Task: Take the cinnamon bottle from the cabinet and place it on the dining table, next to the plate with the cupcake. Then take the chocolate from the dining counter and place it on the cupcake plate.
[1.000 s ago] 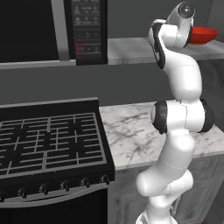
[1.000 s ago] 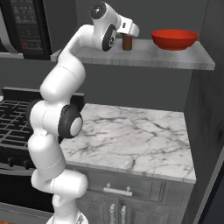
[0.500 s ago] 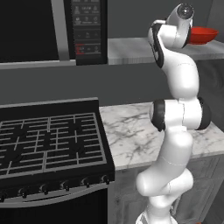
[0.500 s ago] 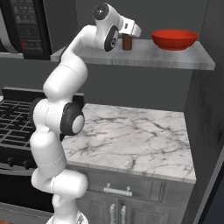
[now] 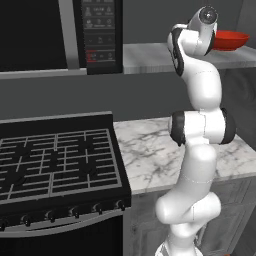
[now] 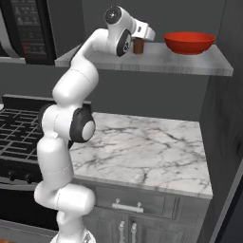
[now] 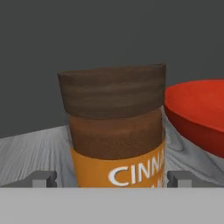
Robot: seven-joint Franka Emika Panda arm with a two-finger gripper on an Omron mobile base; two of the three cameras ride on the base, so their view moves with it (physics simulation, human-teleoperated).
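Reaching up to the grey shelf, the gripper stands with its jaws spread to either side of the cinnamon bottle, which rests upright and ungrasped just left of the red bowl. By that evidence the task is judged to be at its first step: bottle not yet lifted, and its placing by the cupcake plate and the moving of the chocolate both left to do. From left to right the room shows a black stove, a microwave above it, and a marbled white counter beneath the shelf.
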